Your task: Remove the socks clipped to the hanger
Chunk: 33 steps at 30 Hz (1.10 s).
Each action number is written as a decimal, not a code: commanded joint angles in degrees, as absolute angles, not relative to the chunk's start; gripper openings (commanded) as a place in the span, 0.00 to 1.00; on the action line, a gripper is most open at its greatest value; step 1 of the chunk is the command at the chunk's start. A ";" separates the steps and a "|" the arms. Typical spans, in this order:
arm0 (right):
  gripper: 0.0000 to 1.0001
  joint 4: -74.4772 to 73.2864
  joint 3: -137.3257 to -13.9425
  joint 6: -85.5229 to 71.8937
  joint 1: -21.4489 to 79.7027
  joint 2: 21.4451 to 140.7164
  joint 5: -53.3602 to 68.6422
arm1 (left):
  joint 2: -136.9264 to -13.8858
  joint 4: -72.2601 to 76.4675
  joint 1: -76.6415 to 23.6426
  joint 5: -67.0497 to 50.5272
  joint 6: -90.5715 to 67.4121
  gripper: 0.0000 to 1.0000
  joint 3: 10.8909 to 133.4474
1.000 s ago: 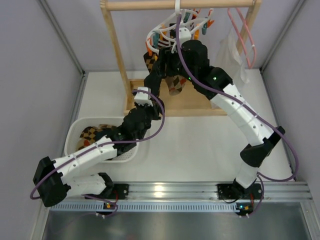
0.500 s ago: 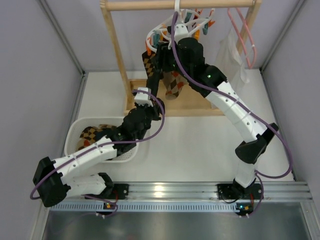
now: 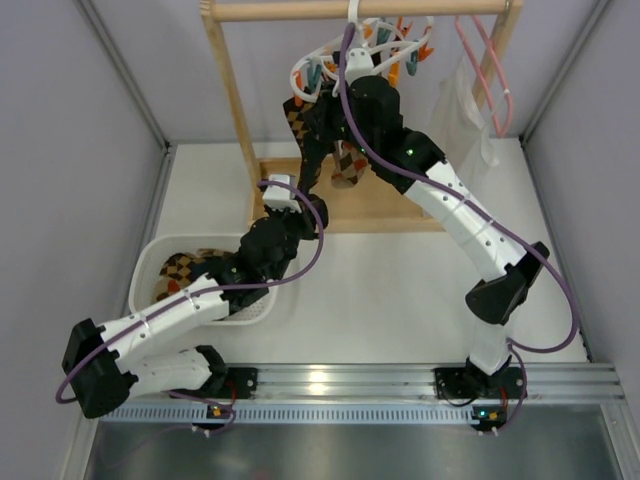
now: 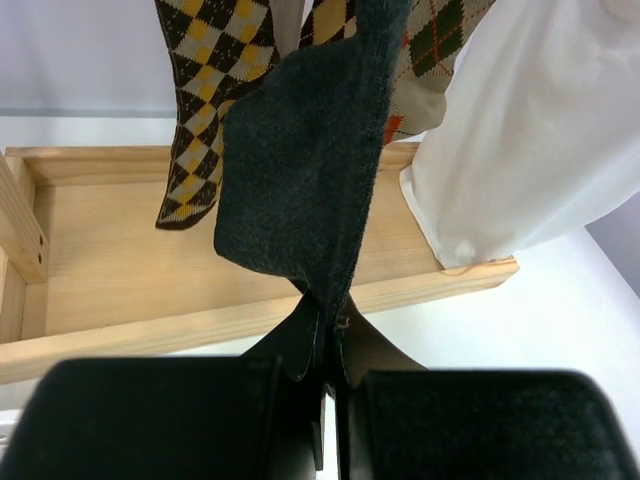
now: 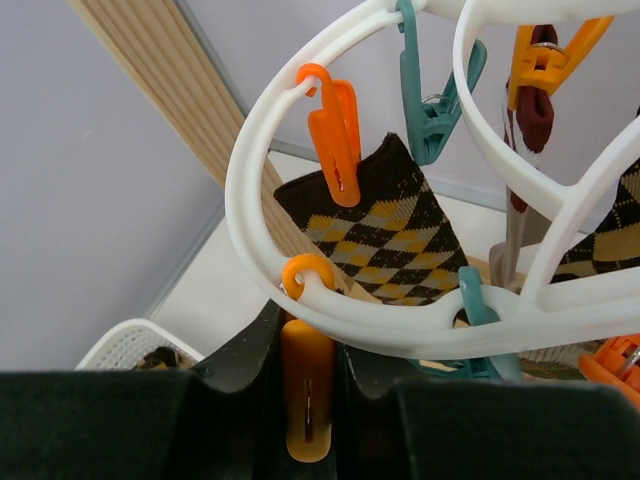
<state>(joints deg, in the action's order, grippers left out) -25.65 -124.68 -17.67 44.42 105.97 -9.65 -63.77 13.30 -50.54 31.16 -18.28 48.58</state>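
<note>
The white ring hanger (image 3: 303, 70) hangs from the wooden rail, with orange and teal clothespins. Argyle socks (image 3: 294, 120) hang from it. My left gripper (image 3: 307, 180) reaches up from below and is shut on the toe of a dark sock (image 4: 300, 170), its tips (image 4: 328, 318) pinching the hem. A brown and yellow argyle sock (image 4: 205, 90) hangs just left of it. My right gripper (image 3: 326, 108) is at the ring's near edge (image 5: 262, 250) and is nearly shut around an orange clothespin (image 5: 307, 400). Another brown argyle sock (image 5: 385, 240) hangs from an orange clip (image 5: 335, 135) behind.
A white basket (image 3: 148, 268) at the left holds argyle socks (image 3: 183, 270). The wooden rack's post (image 3: 233, 110) and base tray (image 3: 395, 208) stand behind my arms. A pink hanger (image 3: 482, 62) with a white garment (image 3: 466, 118) hangs at the right.
My right gripper has shifted left onto the ring's clothespin, and the hanger has swung slightly. My left gripper has edged up, still holding the dark sock.
</note>
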 commanded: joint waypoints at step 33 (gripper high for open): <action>0.57 -35.07 -133.41 -11.25 52.47 104.76 -33.57 | -69.26 16.35 -50.19 31.11 -12.04 0.00 53.70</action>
<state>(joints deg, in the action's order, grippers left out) -33.52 -131.70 -13.06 51.81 105.65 -29.06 -68.79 13.30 -50.28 32.12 -13.37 50.89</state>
